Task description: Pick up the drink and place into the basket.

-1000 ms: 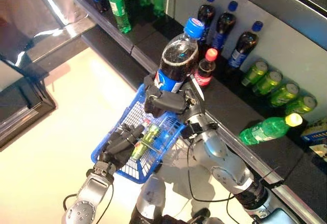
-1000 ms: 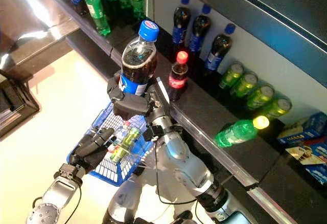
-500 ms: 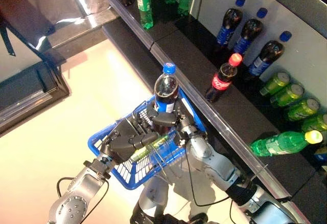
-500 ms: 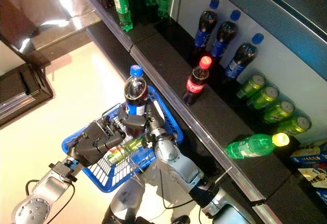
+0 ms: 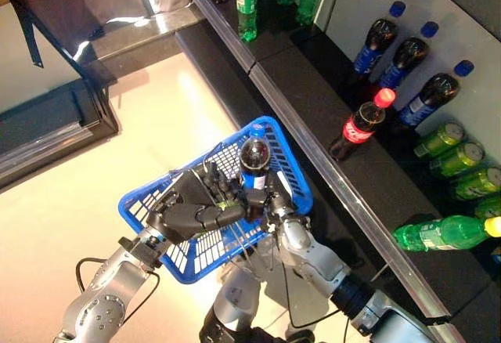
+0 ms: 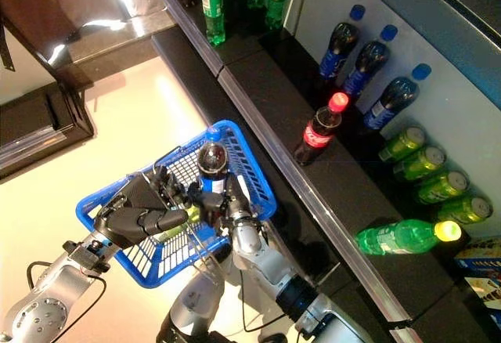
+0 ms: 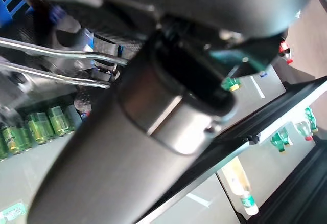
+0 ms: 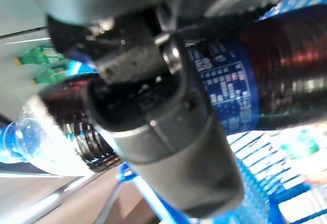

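Note:
The drink is a dark cola bottle (image 5: 254, 157) with a blue cap and blue label. It stands upright inside the blue basket (image 5: 205, 253). My right hand (image 5: 264, 200) is shut round its lower body, and the right wrist view shows the hand curled round the label (image 8: 240, 96). My left hand (image 5: 192, 216) is shut on the thin wire handles (image 7: 56, 63) and holds the blue basket raised in front. A green drink (image 6: 176, 219) lies in the basket beside the left hand.
A dark shelf edge (image 5: 329, 163) runs diagonally just right of the basket. On the shelf stand a red-capped cola bottle (image 5: 358, 124), blue-capped cola bottles (image 5: 407, 65), green cans (image 5: 458, 159) and a lying green bottle (image 5: 438, 233). A dark cabinet (image 5: 47, 124) stands at the left.
My right hand has lowered the cola bottle from above the basket down into it. The camera has shifted, and the basket now looks bigger in view.

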You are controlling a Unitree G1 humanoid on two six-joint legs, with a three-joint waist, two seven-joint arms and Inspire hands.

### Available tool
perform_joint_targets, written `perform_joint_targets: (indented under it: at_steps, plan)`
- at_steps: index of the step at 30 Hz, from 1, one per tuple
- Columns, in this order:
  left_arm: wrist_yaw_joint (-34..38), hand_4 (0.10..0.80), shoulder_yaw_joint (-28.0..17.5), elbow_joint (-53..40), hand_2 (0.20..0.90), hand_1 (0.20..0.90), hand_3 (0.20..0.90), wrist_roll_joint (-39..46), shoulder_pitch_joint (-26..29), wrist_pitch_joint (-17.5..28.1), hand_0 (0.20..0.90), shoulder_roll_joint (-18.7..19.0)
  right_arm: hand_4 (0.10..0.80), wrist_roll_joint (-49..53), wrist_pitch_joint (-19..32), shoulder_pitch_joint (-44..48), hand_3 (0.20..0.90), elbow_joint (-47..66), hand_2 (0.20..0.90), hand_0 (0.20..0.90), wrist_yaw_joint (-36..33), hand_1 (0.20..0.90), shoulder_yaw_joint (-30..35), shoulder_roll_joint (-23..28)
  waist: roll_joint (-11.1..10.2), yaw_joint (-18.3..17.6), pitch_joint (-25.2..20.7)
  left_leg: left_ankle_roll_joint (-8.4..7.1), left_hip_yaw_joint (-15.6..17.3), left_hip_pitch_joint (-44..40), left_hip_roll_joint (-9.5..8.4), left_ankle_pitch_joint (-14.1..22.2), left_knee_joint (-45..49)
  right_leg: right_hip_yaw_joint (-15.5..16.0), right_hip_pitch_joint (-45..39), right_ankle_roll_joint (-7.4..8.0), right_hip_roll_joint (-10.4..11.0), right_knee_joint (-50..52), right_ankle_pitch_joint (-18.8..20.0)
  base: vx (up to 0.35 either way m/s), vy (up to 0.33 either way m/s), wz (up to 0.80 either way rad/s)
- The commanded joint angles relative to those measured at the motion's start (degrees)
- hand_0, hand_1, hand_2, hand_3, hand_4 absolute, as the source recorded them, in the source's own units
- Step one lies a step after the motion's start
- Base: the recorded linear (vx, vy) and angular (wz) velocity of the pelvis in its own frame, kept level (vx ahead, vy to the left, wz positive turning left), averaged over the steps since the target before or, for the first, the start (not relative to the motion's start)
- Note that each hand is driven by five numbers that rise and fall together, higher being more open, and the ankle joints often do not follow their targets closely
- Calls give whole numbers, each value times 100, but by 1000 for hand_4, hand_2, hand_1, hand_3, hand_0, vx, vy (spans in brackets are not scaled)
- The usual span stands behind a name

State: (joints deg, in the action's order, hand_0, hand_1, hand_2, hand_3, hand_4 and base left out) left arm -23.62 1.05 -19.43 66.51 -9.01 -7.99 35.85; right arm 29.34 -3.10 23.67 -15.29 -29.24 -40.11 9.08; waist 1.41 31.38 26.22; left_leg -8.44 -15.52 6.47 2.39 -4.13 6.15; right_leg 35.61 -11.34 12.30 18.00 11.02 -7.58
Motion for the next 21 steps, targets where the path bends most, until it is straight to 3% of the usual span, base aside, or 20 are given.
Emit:
perform_joint_targets:
  at_steps: [1, 5, 7, 13, 21]
  plan:
    - [-1415, 100, -315, -2146, 300, 300, 200, 515, 1349, 1819, 300, -226, 100, -14, 1074, 305, 200, 363, 300, 300, 57, 300, -480, -884, -5, -180, -1158, 114, 65, 109, -200, 198, 430, -334, 198, -340, -268, -158, 372, -38, 14, 2]
    - [-1699, 100, -282, -2223, 300, 300, 200, 582, 1304, 1977, 300, -221, 100, 387, 1096, 241, 200, -26, 300, 300, 510, 300, -567, -1041, 59, -127, -944, 140, 37, 250, -271, 182, 453, -277, 301, -311, -206, -153, 426, -75, 2, 6]
    - [-1641, 100, -255, -2203, 300, 300, 200, 357, 1328, 2047, 300, -166, 100, 1166, 1241, 177, 200, -273, 300, 300, 712, 300, -627, -1211, 50, -72, -830, 124, 56, 233, -251, 292, 467, -314, 290, -269, -208, -110, 336, 15, -67, 11]
    - [-1916, 100, -235, -2185, 300, 300, 200, 726, 1336, 1885, 300, -91, 100, 1483, 1324, 306, 200, -601, 300, 300, 939, 300, -570, -1445, 28, 9, -691, 151, 13, 329, -306, 274, 494, -281, 346, -258, -166, -91, 373, -10, -13, 5]
    - [-2038, 100, -9, -2238, 300, 300, 200, 782, 1476, 1671, 300, -11, 100, 3709, 1421, 598, 200, -906, 300, 300, 1433, 300, -273, -1853, -58, 120, -620, 206, -66, 330, -336, 230, 430, -264, 342, -274, -166, -96, 435, 7, -2, 1]
